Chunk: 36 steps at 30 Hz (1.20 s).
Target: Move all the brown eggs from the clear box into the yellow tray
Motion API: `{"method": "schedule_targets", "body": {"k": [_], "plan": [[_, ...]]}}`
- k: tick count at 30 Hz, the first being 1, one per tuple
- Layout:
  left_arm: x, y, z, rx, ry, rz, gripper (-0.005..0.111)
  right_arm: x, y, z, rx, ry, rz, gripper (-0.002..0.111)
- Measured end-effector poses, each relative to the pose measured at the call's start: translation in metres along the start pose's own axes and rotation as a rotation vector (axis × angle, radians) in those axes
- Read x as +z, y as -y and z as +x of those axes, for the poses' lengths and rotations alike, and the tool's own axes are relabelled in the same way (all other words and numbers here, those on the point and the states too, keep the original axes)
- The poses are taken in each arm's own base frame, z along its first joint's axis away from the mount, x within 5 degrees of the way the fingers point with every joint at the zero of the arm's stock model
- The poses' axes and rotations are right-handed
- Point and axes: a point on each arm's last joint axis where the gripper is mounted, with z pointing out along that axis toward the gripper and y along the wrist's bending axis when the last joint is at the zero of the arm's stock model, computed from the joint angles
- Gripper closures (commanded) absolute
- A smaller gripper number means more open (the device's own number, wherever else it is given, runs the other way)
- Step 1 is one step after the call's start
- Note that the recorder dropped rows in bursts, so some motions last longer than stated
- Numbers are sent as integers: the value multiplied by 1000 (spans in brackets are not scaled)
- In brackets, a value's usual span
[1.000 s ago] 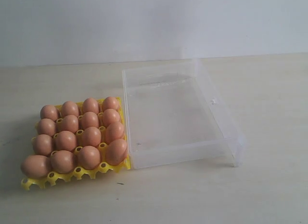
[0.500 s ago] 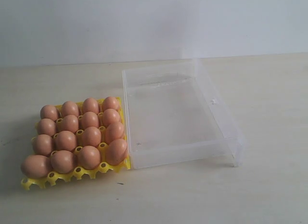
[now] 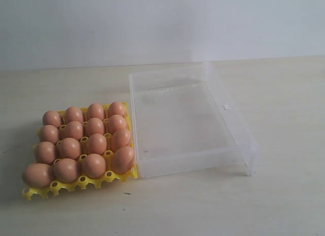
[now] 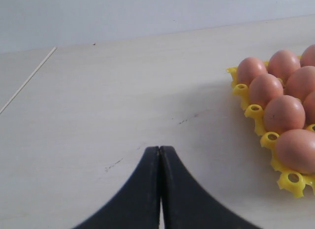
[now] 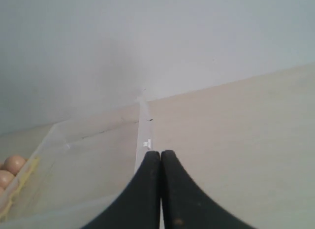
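Several brown eggs [image 3: 81, 139] fill the cells of the yellow tray [image 3: 56, 188] on the left of the table. The clear box [image 3: 238, 125] lies right beside it with no eggs inside. Neither arm shows in the exterior view. My left gripper [image 4: 160, 148] is shut with nothing in it, over bare table, apart from the brown eggs [image 4: 283, 113] and the yellow tray [image 4: 290, 179]. My right gripper [image 5: 160, 152] is also shut on nothing, near the clear box [image 5: 143, 128] wall with its small latch tab; two brown eggs [image 5: 10, 171] show beyond the box.
A pale wooden table [image 3: 284, 195] carries everything, with a plain white wall [image 3: 162, 23] behind. A thin seam [image 4: 29, 77] runs across the table in the left wrist view.
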Motion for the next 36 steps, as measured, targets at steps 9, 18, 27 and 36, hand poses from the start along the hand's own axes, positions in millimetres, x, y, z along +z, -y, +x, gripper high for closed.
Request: {"method": "schedule_targets", "body": {"k": [9,18,27,36], "plan": [[0,0,0,0,0,0,107,0,-2,0,-98,4,-20,108],[0,0,0,0,0,0,107,0,-4,-3,-142,40,-45,108],[0,0,0,0,0,0,107,0,-5,-4,-147,47,-51,108],[0,0,0,0,0,0,107,0,-6,-5,-158,65,-59,108]]}}
